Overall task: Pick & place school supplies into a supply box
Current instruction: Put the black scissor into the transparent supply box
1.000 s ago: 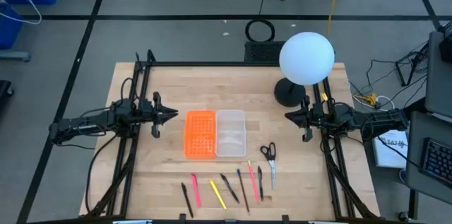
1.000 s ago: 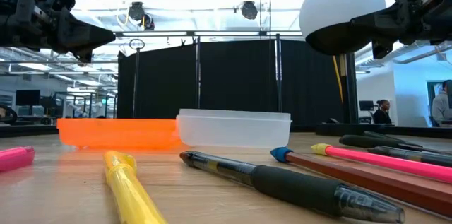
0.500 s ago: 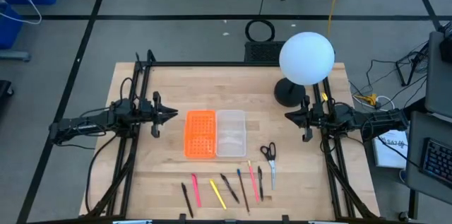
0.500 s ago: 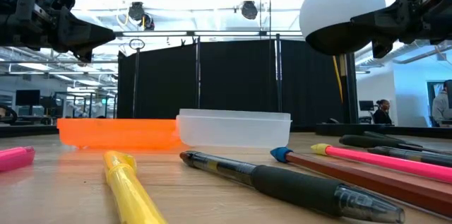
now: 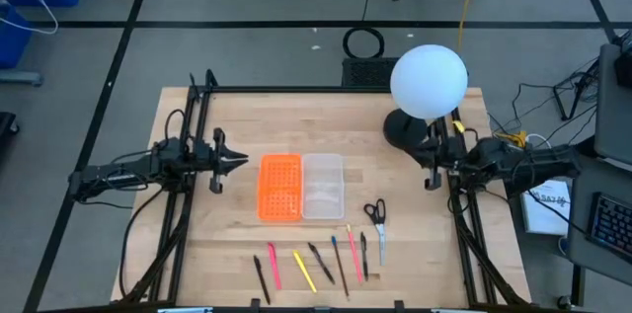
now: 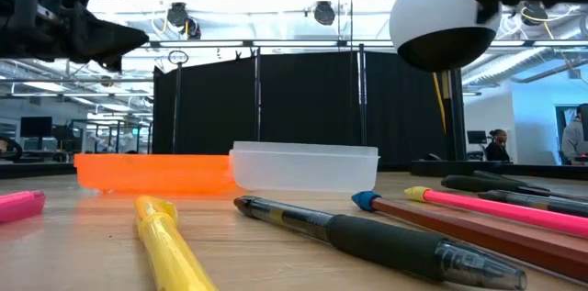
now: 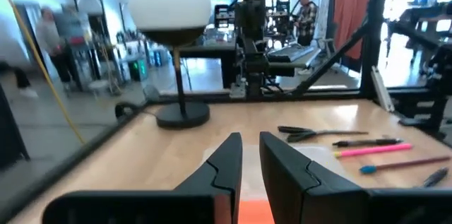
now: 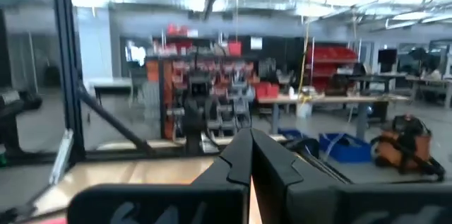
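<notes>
Both sets of jaws are empty: the right gripper [image 5: 429,166] is pinched fully together with nothing between its fingers, and the left gripper [image 5: 237,160] stands with only a narrow slit between its fingers [image 7: 229,164], gripping nothing. Over the last second the right gripper has drawn back and risen away from the supply box [image 5: 301,187], its arm now tucked beside the globe lamp [image 5: 428,81], while the left has stayed level just beside the box's orange half. That suggests the task has not really begun. The box lies open and looks empty. All supplies sit on the table [image 5: 247,111] on the near side of the box: the scissors [image 5: 376,216] nearest its clear half, and a row of about 7 pens and pencils [image 5: 311,262] farther out.
</notes>
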You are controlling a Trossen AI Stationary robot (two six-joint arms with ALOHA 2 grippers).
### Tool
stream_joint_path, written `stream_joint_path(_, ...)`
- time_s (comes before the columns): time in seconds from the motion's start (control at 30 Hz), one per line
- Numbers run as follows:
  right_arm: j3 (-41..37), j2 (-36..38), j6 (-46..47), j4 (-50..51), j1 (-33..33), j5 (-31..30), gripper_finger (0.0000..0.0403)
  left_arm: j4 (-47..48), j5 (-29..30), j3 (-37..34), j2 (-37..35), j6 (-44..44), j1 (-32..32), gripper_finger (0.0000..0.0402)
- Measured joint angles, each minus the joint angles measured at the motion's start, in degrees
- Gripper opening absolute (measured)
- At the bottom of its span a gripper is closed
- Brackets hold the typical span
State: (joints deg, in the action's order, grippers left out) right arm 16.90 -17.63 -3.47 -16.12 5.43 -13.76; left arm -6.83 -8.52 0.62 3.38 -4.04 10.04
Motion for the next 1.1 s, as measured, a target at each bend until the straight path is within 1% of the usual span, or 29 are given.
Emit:
stream_joint_path(0.07, 6.1, -7.7, -1.1, 2.0, 0.7, -2.6, 0.0000, -3.4, 0.2, 0.0, 0.0, -4.6, 0.0, 0.0058)
stream_joint_path(0.17, 18.0, -19.3, -2.9, 8.4, 2.9, -11.1, 0.0000, -8.4, 0.9, 0.0, 0.0, -7.3, 0.0, 0.0058)
stream_joint_path(0.23, 26.9, -27.5, -3.2, 15.0, 4.8, -15.7, 0.0000, -10.7, 0.9, 0.0, 0.0, -7.0, 0.0, 0.0058)
stream_joint_path(0.33, 40.9, -39.5, -2.9, 26.1, 8.2, -21.6, 0.0000, -11.1, 1.1, 0.0, 0.0, -6.0, 0.0, 0.0058)
stream_joint_path(0.5, 63.2, -57.1, 1.1, 44.9, 13.4, -34.1, 0.0000, -11.0, 1.1, 0.0, 0.0, -5.3, 0.0, 0.0058)
stream_joint_path(0.57, 70.8, -62.7, 4.5, 50.7, 14.9, -35.8, 0.0000, -11.0, 1.1, 0.0, 0.0, -3.6, 0.0, 0.0058)
stream_joint_path(0.7, 81.4, -70.7, 13.3, 57.8, 16.8, -35.6, 0.0000, -9.8, 1.0, 0.0, 0.0, 0.6, 0.0, 0.0058)
stream_joint_path(0.77, 84.2, -72.9, 19.3, 61.4, 17.7, -35.3, 0.0000, -9.6, 1.0, 0.0, 0.0, 1.6, 0.0, 0.0058)
stream_joint_path(0.83, 85.5, -74.3, 26.4, 64.1, 18.3, -32.9, 0.0000, -9.6, 1.0, 0.0, 0.0, 2.2, 0.0, 0.0058)
stream_joint_path(0.93, 85.5, -75.2, 37.9, 67.7, 18.8, -26.5, 0.0000, -9.6, 1.0, 0.0, 0.0, 3.8, 0.0, 0.0058)
stream_joint_path(1.0, 85.5, -75.6, 46.1, 70.7, 18.7, -19.9, 0.0000, -9.5, 1.0, 0.0, 0.0, 4.7, 0.0, 0.0058)
stream_joint_path(1.07, 85.5, -76.6, 52.2, 74.2, 18.4, -14.1, 0.0000, -9.3, 1.0, 0.0, 0.0, 4.8, 0.0, 0.0058)
stream_joint_path(1.1, 85.5, -77.4, 54.6, 76.2, 18.3, -12.5, 0.0000, -9.2, 1.0, 0.0, 0.0, 4.8, 0.0, 0.0058)
